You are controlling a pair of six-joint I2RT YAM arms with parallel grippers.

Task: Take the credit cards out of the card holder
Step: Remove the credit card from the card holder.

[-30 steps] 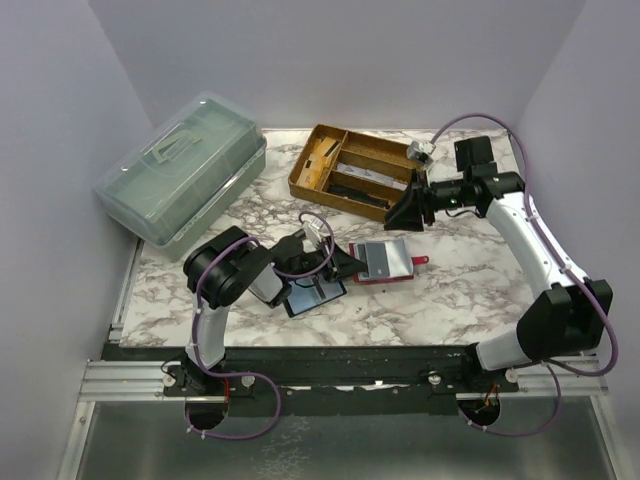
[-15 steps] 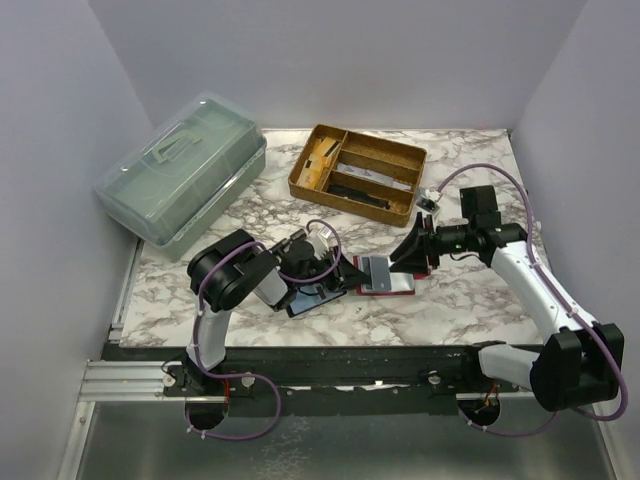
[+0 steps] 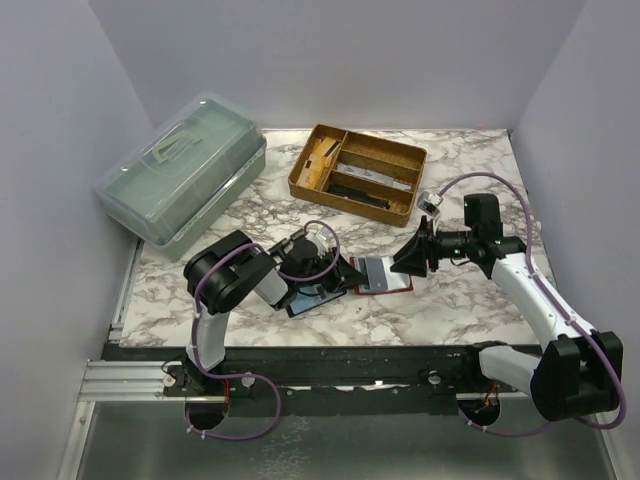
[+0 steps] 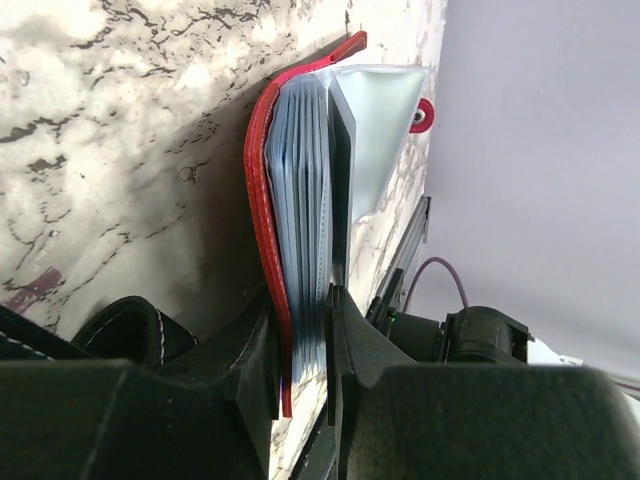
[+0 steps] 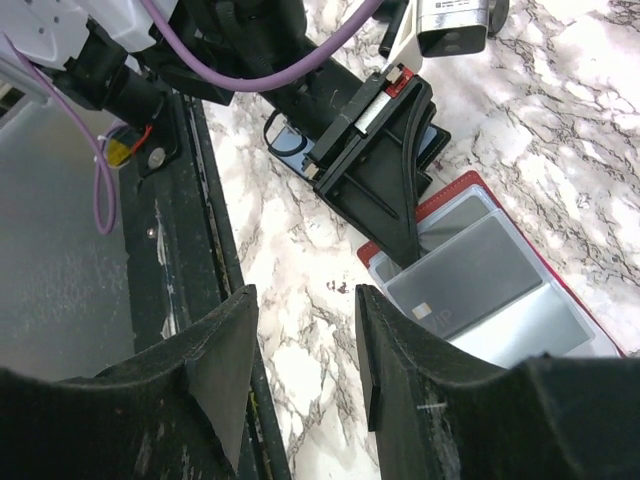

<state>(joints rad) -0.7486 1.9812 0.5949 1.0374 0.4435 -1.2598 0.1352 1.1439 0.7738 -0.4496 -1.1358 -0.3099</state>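
Observation:
The red card holder (image 3: 392, 284) lies open on the marble table, its clear sleeves fanned out. A grey credit card (image 3: 379, 268) shows in the top sleeve, marked VIP in the right wrist view (image 5: 480, 275). My left gripper (image 3: 353, 275) is shut on the holder's left edge; the left wrist view shows the red cover (image 4: 262, 200) and the sleeves pinched between the jaws (image 4: 305, 330). My right gripper (image 3: 400, 262) is open and empty, hovering just over the holder's right side. In its own view its jaws (image 5: 305, 335) stand apart above bare marble, with the card just to their right.
A dark blue wallet (image 3: 316, 299) lies under my left wrist. A brown wooden divided tray (image 3: 352, 148) with dark items stands at the back. A grey-green lidded box (image 3: 185, 170) stands at the back left. The black front rail (image 3: 330, 355) runs along the near edge.
My right arm came down from beside the wooden tray to the holder's right side. My left gripper shifted right onto the holder's left edge, and the holder slid slightly nearer.

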